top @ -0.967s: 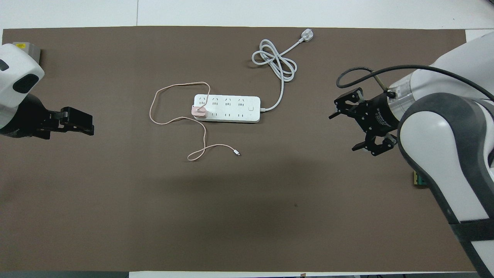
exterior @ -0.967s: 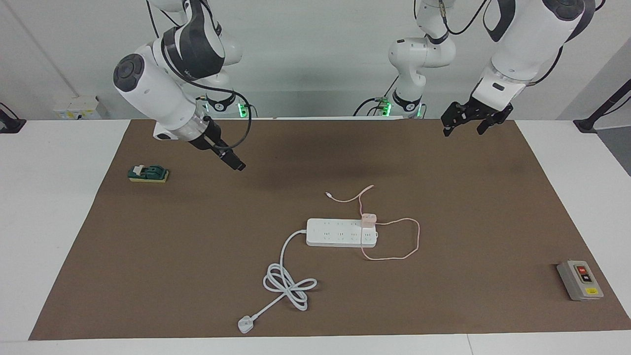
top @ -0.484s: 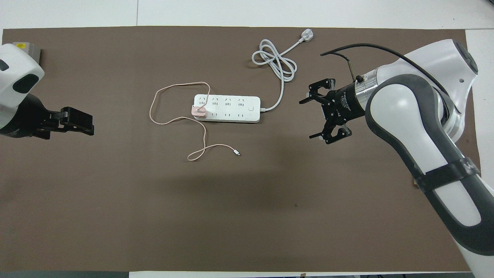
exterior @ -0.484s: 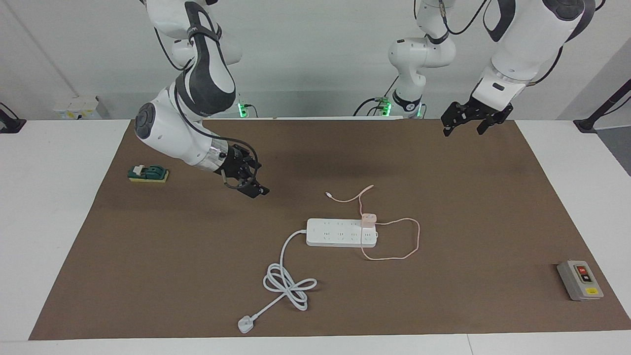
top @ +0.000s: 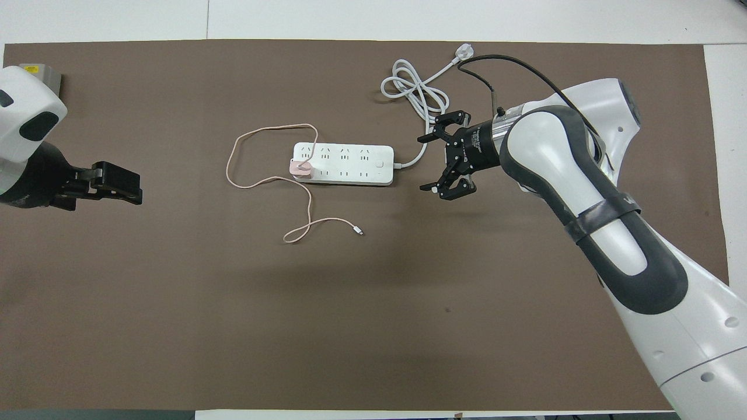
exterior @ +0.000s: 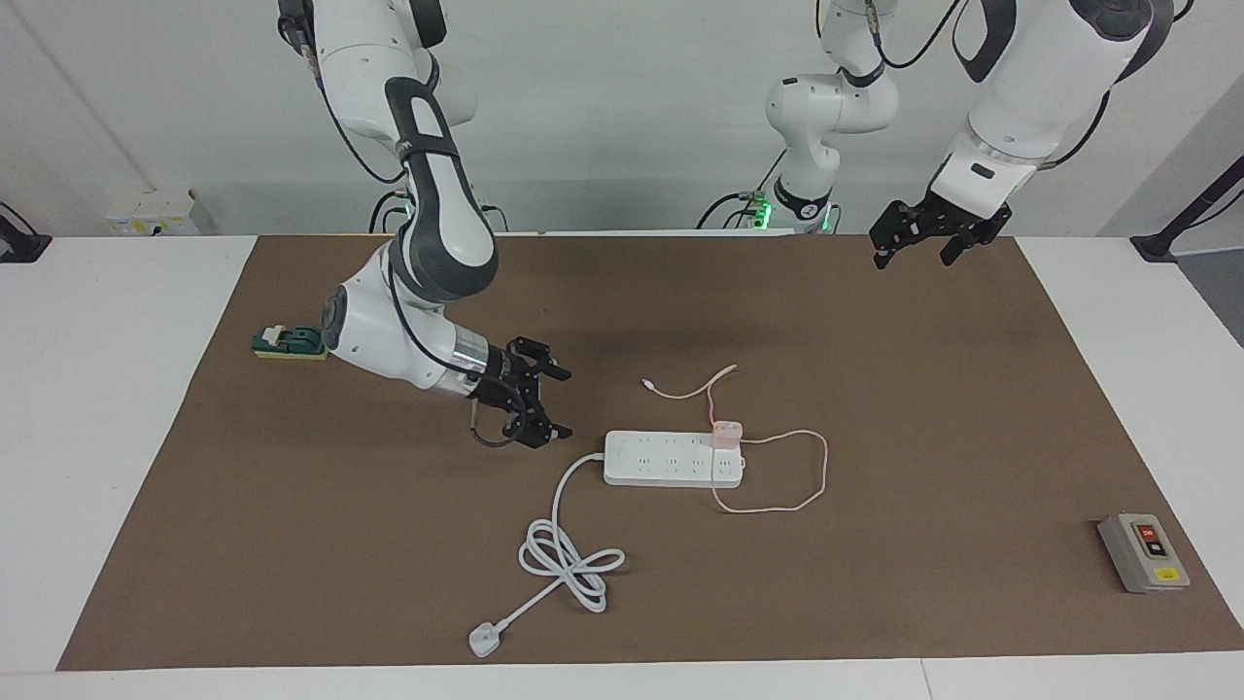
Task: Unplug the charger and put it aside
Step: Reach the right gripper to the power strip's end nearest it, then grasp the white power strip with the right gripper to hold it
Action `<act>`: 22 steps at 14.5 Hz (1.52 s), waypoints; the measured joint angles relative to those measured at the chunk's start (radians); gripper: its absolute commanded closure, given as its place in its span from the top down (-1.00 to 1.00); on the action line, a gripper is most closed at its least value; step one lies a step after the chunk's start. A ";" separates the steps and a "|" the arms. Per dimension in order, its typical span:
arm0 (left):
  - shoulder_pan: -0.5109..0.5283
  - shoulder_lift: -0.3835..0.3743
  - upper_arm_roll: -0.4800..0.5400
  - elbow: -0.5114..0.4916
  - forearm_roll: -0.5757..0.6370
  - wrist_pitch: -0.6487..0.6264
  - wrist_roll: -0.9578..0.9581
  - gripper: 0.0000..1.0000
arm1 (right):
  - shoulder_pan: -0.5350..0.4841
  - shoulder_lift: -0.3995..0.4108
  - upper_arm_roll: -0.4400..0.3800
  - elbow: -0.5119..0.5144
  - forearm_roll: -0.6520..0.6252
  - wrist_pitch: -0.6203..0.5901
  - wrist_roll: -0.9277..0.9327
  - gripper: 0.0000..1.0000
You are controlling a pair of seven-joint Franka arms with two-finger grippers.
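On the brown mat, the charger [exterior: 727, 431] sits plugged into the power strip [exterior: 671, 459] at the end toward the left arm, its pink cable [exterior: 812, 478] looping beside it. Right hand [exterior: 556, 403] hovers low with fingers spread wide (empty), near the strip's corded end. Left hand [exterior: 918, 245], also wide and empty, waits over the mat's edge.

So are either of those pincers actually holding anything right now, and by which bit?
No, nothing is held. The right pincer is open beside the power strip; the left pincer waits open in the air. The charger is plugged in.
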State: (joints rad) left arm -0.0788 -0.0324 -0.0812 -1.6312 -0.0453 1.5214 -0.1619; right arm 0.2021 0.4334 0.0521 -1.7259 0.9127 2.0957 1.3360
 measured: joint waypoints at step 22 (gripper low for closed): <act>0.000 0.000 0.000 0.000 0.000 0.000 0.000 1.00 | 0.103 0.202 -0.002 0.094 0.155 0.104 -0.092 1.00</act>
State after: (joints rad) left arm -0.0789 -0.0324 -0.0812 -1.6312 -0.0453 1.5213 -0.1619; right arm 0.3050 0.6351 0.0500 -1.6317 1.0680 2.2000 1.2436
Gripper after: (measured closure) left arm 0.000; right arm 0.000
